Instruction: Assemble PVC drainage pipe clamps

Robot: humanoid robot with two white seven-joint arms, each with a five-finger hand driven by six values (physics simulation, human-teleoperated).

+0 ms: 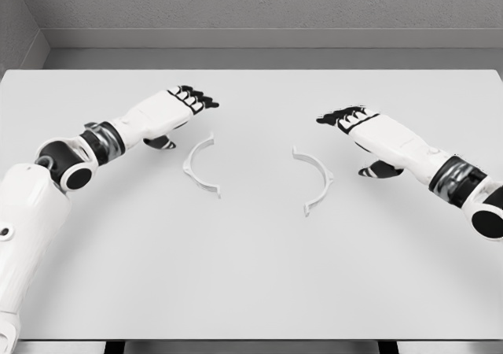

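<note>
Status: assembly not started. The 2 clamp halves lie flat on the table (251, 291), apart from each other, both untouched.

- Left half (200, 165): lies left of the table's centre, nearer the far edge than the near edge. Its arc bulges toward the left edge, so its open side faces the other half.
- Right half (316, 179): lies right of centre, its arc bulging toward the right edge, open side facing left. A clear gap separates the 2 halves.
- Left hand (182, 102): hovers just beyond the left half, fingers extended and released, grasping nothing.
- Right hand (351, 119): hovers just right of and beyond the right half, fingers extended and released, grasping nothing.

Remaining, by judgement: grasp each half, bring the open sides together, and join the ends.

Markings: no brand, label or writing is legible on the halves, the hands or the table.
</note>
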